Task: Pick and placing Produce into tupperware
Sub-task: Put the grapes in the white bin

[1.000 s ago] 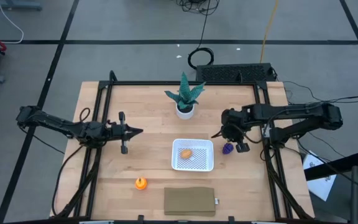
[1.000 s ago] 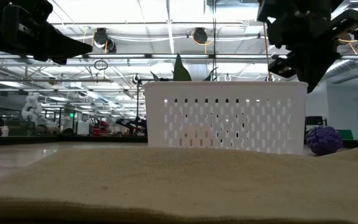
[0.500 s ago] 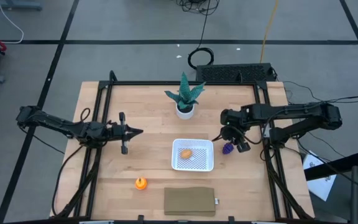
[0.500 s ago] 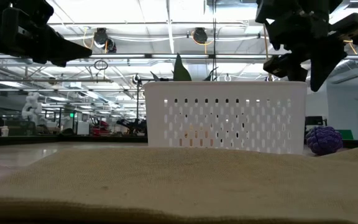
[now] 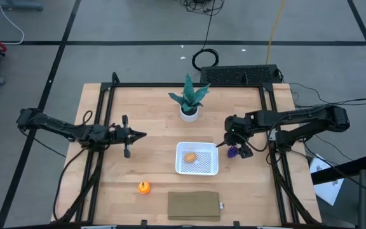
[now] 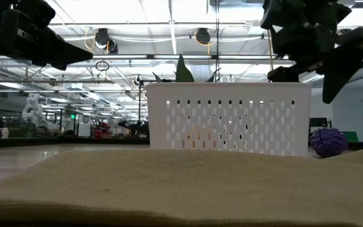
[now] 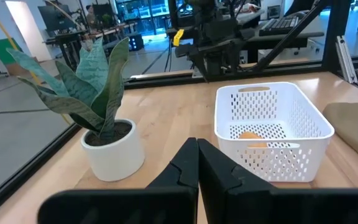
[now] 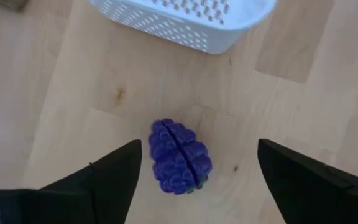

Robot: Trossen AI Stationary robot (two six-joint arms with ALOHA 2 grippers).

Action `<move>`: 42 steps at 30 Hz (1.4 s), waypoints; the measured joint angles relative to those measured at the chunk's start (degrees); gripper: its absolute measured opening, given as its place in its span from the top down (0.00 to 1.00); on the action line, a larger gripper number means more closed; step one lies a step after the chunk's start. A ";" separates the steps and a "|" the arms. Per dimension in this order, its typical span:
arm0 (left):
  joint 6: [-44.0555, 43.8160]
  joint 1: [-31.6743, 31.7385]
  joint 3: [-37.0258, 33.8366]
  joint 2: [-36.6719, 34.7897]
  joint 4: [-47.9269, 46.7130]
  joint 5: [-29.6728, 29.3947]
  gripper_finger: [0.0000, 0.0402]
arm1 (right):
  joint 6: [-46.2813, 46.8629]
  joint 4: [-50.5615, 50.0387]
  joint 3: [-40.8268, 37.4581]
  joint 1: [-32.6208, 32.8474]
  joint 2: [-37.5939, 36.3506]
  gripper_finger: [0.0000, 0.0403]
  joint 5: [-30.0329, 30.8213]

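The right gripper (image 8: 194,165) hangs spread wide above the purple fruit (image 8: 179,156), beside the tupperware (image 5: 197,158); the left gripper (image 5: 140,135), fingers together, waits far from it.

Tupperware (image 5: 197,158): white, walls patterned with rows of small slots, dotted mesh floor.
Tan oval produce (image 5: 190,156): tan-orange, lying inside tupperware.
Round produce (image 5: 144,187): bright orange.
Purple produce (image 8: 180,156): deep violet-blue, bumpy clustered surface, central groove; possibly green at base, hard to tell.
Bench (image 5: 151,121): pale wood, plank grain, black frame.
Pad (image 5: 194,205): olive-brown, plain.
Plant (image 5: 189,95): green leaves, darker mottling; white pot.
Right end effector (image 8: 196,168), left end effector (image 7: 197,165): black.
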 joint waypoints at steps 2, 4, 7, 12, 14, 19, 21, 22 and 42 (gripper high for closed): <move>-0.33 0.00 0.02 0.01 -0.64 0.00 1.00 | 0.83 0.28 -0.54 0.07 0.00 0.21 -0.02; -0.52 0.00 0.02 0.01 -1.14 0.02 1.00 | 2.28 0.34 -0.98 0.10 0.00 0.20 -0.32; -0.57 0.00 0.02 0.00 -1.13 0.03 1.00 | 3.77 0.52 -2.01 0.12 0.00 0.18 -0.43; -0.67 0.00 0.02 0.00 -1.11 0.05 1.00 | 5.35 0.76 -3.13 0.22 0.00 0.13 -0.48; -0.69 0.00 0.02 0.00 -1.09 0.10 1.00 | 5.36 1.80 -3.45 0.73 0.00 0.12 -0.50; -0.96 0.00 0.02 0.00 -1.05 0.15 1.00 | 3.85 4.88 -4.92 2.93 0.00 0.11 -0.54; -0.98 0.00 0.02 0.00 -1.04 0.15 1.00 | 1.85 5.71 -5.91 4.13 0.00 0.11 -0.52; -1.05 0.00 0.02 0.00 -1.04 0.15 1.00 | 0.68 5.92 -6.36 4.70 0.00 0.11 -0.49; -1.08 0.00 0.02 0.00 -1.15 0.15 1.00 | -4.40 8.63 -8.23 6.48 4.61 0.11 2.96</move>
